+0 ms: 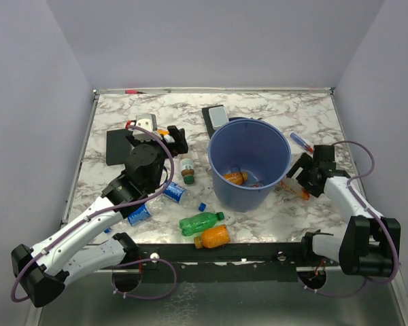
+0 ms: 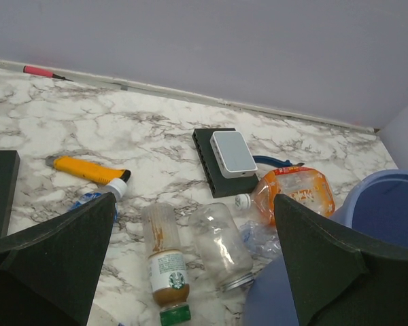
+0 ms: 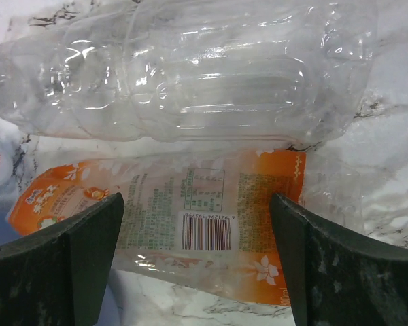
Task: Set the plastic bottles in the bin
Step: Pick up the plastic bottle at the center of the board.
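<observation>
The blue bin (image 1: 248, 163) stands mid-table with an orange bottle (image 1: 235, 176) inside. My right gripper (image 3: 196, 204) is open, its fingers straddling an orange-labelled clear bottle (image 3: 204, 217) (image 1: 294, 189) that lies flat right of the bin; a crushed clear bottle (image 3: 190, 75) lies just beyond. My left gripper (image 2: 194, 200) is open above a brown bottle with a green cap (image 2: 164, 265) and a clear jar (image 2: 221, 244), left of the bin (image 2: 387, 210). A green bottle (image 1: 200, 222), an orange bottle (image 1: 213, 237) and two blue-labelled bottles (image 1: 175, 192) lie near the front.
A black box with a white device (image 2: 224, 159) sits behind the bin. A yellow utility knife (image 2: 88, 170) and a flat black rectangle (image 1: 119, 146) lie at the left, a red marker (image 2: 41, 71) by the back wall, a blue pen (image 1: 300, 141) at the right.
</observation>
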